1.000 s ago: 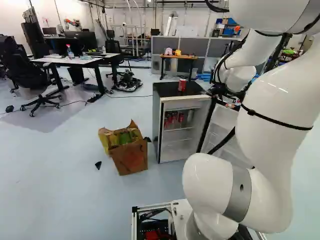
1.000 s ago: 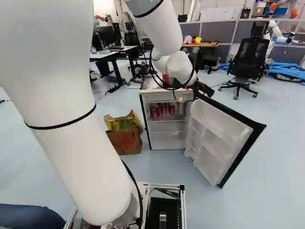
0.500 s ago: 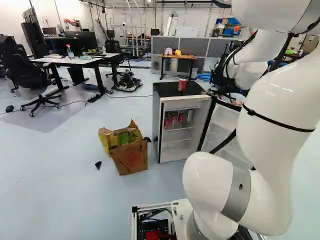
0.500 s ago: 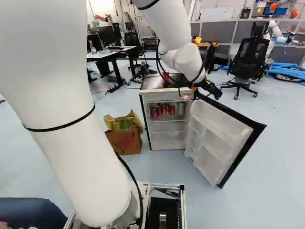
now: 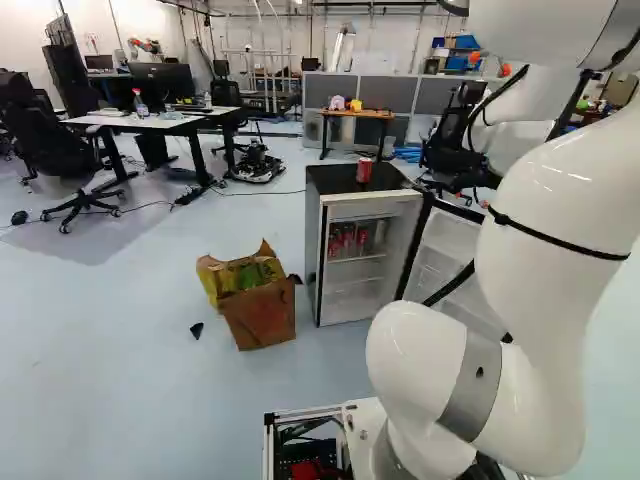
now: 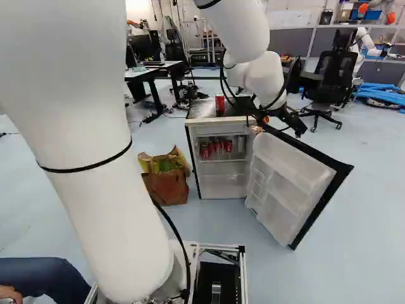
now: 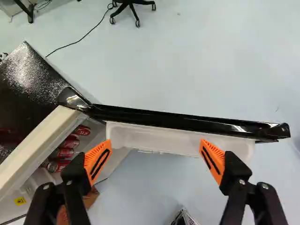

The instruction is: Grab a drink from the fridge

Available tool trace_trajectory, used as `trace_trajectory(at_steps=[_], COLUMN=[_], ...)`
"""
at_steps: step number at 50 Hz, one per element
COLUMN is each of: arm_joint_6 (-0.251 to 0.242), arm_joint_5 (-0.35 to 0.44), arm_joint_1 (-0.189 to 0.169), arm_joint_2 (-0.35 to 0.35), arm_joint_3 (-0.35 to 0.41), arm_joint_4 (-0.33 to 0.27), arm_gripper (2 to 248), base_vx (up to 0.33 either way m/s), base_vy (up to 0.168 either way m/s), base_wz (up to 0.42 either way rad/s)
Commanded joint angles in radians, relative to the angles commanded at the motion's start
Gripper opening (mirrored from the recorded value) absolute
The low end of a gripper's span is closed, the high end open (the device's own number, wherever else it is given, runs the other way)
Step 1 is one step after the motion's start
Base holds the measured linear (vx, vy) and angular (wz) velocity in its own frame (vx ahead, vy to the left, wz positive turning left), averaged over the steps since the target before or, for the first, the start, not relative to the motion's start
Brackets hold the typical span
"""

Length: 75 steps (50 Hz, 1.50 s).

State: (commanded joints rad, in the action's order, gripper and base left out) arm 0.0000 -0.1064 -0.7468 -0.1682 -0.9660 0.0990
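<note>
My gripper [image 6: 292,120] hangs above the open fridge door [image 6: 297,180] in the right base view. Seen from the wrist, the gripper [image 7: 155,145] stands wide open with nothing held, its orange pads over the door's white inner shelf [image 7: 154,139]. The door's black top edge [image 7: 178,120] crosses just ahead of the fingertips. The fridge [image 5: 315,240] stands with its interior exposed. Several red cans [image 6: 217,147] are on its upper shelf, beside a silvery can [image 6: 240,144]; the wrist view shows red cans [image 7: 68,146] beside one finger. Another red can [image 5: 364,170] stands on the fridge top.
A torn cardboard box [image 5: 258,310] with yellow and green contents sits on the floor beside the fridge. Behind are desks [image 5: 150,122], a small wooden table [image 5: 357,114] and an office chair [image 6: 329,79]. Another robot [image 6: 366,41] stands at the far right of the right base view.
My arm's wrist and gripper have moved rightward in both base views, from near the fridge's top to over its door. Base, fridge, door and cans have stayed put.
</note>
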Motion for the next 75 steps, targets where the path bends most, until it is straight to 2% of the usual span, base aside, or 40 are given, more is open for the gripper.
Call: trace_trajectory(at_steps=[42,75], arm_joint_6=[0.000,0.000], arm_joint_5=[-0.004,-0.087], arm_joint_1=[-0.102,-0.147], arm_joint_2=[-0.122,-0.257], arm_joint_3=[-0.142,-0.307], arm_joint_4=[0.000,0.000], arm_gripper=[247,247], base_vx=[0.000,0.000], base_vy=[0.000,0.000], base_wz=[0.000,0.000])
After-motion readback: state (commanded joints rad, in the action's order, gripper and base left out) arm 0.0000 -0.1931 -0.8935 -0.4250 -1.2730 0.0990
